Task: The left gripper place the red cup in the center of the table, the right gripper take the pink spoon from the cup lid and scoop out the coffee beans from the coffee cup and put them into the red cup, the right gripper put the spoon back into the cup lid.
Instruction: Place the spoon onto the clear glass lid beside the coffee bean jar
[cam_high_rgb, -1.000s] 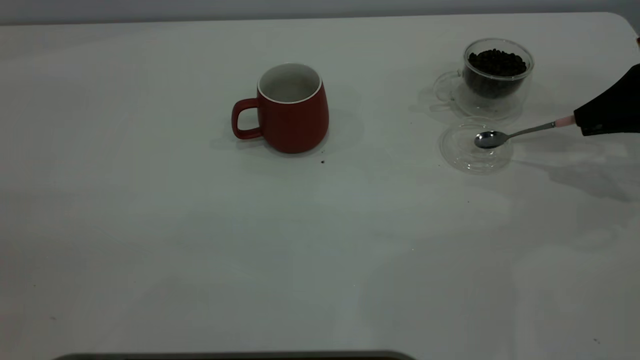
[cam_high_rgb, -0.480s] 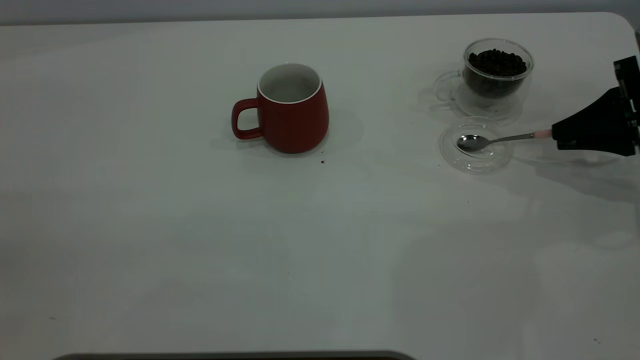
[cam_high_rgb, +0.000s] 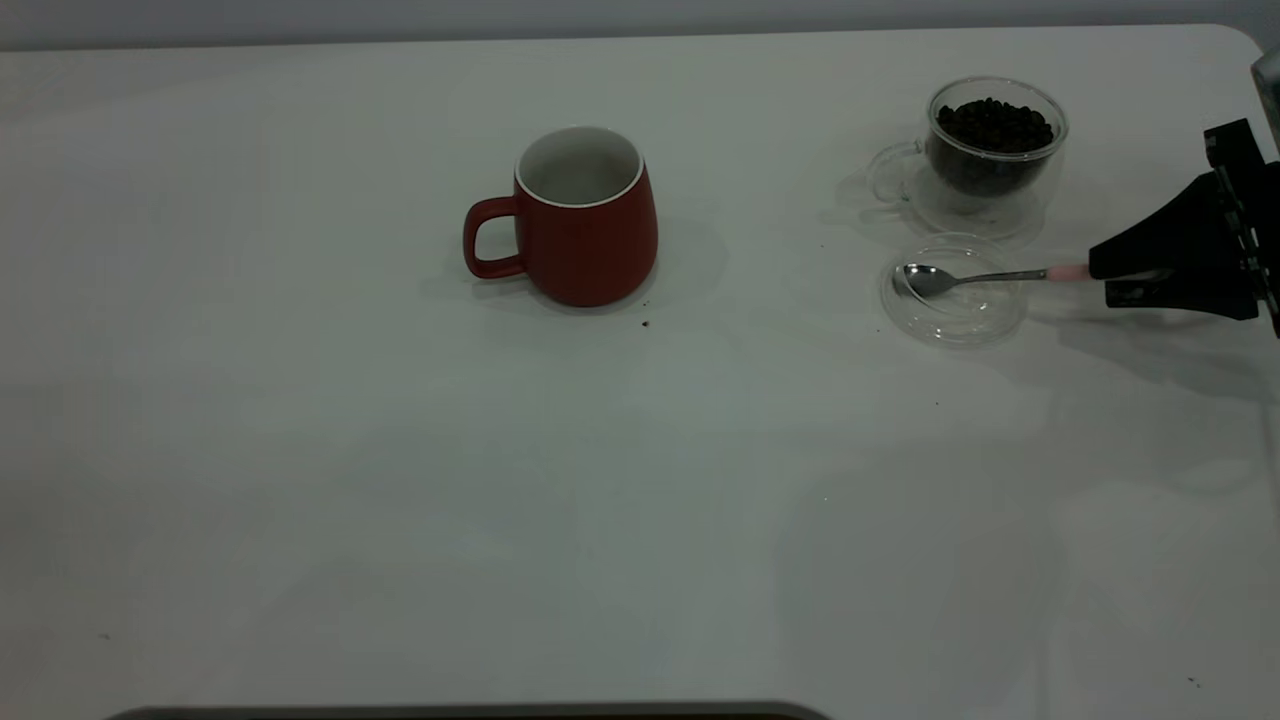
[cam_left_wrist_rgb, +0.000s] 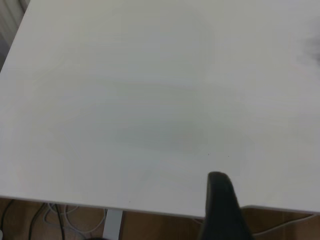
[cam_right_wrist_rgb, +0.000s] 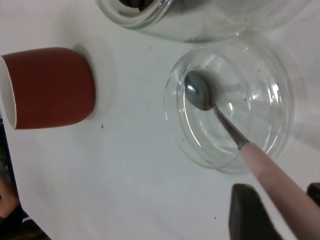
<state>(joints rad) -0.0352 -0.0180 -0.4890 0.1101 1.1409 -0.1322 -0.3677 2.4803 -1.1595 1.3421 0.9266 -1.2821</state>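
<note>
Red cup (cam_high_rgb: 588, 225) stands upright near the middle of the white counter (cam_high_rgb: 400, 480), its loop handle toward the left arm's side in the exterior view. Its white inside shows no beans from this angle; in the right wrist view the mug (cam_right_wrist_rgb: 50, 87) appears side-on and its inside cannot be seen. A tiny dark speck (cam_high_rgb: 645, 323) lies on the counter just beside its base.

Well apart from it, on the right arm's side, the clear double-walled coffee cup (cam_high_rgb: 990, 150) stands upright and holds a heap of dark coffee beans (cam_high_rgb: 995, 125) that reaches almost to its rim. Just beside it, nearer the camera, lies the clear round cup lid (cam_high_rgb: 953, 292). The pink spoon (cam_high_rgb: 985, 276) has its silver bowl down inside the lid, close to the lid's far edge from the gripping arm, and its stem slants across the rim out to the pale pink handle. The right wrist view shows the spoon (cam_right_wrist_rgb: 225, 125) the same way, bowl within the lid (cam_right_wrist_rgb: 280, 90).

Right tool (cam_high_rgb: 1100, 272) sits low at the right edge of the counter, its two black fingertips standing slightly apart on either side of the pink handle end; whether they press on it cannot be told.

Left tool (cam_left_wrist_rgb: 220, 200) hangs over a bare stretch of counter near its edge; only one dark finger shows, but it is open.
</note>
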